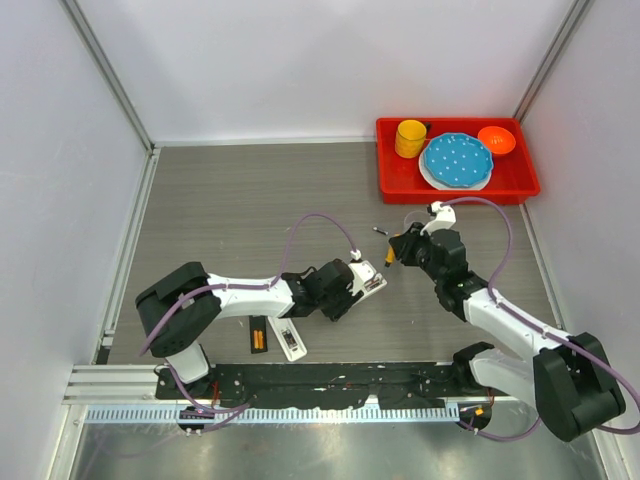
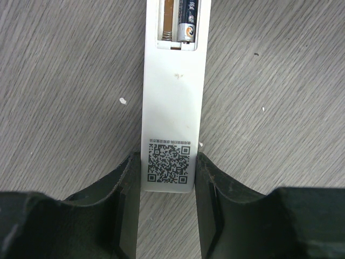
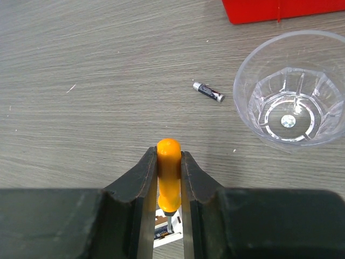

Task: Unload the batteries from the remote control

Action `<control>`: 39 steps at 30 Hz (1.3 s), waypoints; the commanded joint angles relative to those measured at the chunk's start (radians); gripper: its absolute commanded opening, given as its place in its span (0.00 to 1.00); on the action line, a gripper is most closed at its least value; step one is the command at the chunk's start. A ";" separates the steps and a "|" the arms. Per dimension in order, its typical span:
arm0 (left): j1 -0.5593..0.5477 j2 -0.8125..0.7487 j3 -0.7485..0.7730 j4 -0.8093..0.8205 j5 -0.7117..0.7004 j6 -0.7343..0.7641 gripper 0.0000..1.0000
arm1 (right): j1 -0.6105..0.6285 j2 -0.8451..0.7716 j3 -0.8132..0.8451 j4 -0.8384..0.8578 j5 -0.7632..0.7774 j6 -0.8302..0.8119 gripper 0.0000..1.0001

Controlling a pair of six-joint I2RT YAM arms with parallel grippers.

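My left gripper (image 1: 350,285) (image 2: 168,162) is shut on the QR-code end of the white remote control (image 1: 372,283) (image 2: 171,102), which lies flat on the table. Its battery bay is open, with one dark battery (image 2: 188,21) in the right slot and a bare spring in the left slot. My right gripper (image 1: 403,250) (image 3: 168,156) is shut on an orange-handled screwdriver (image 1: 389,256) (image 3: 168,172). The screwdriver's tip points down into the remote's bay (image 3: 164,233). A loose battery (image 3: 208,91) (image 1: 381,231) lies on the table beyond it.
A clear plastic cup (image 3: 291,102) stands right of the loose battery. A red tray (image 1: 400,185) at the back right holds a yellow cup (image 1: 410,138), a blue plate (image 1: 457,160) and an orange bowl (image 1: 496,140). A black remote with orange cells (image 1: 258,335) and a white piece (image 1: 290,340) lie near the front rail.
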 commanded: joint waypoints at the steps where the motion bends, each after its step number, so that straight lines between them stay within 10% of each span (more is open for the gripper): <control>1: -0.003 0.048 -0.007 -0.061 0.026 -0.001 0.00 | 0.000 0.031 0.015 0.087 0.002 -0.007 0.01; 39: -0.005 0.056 -0.003 -0.069 0.024 -0.001 0.00 | 0.000 -0.003 -0.041 0.184 -0.294 0.180 0.01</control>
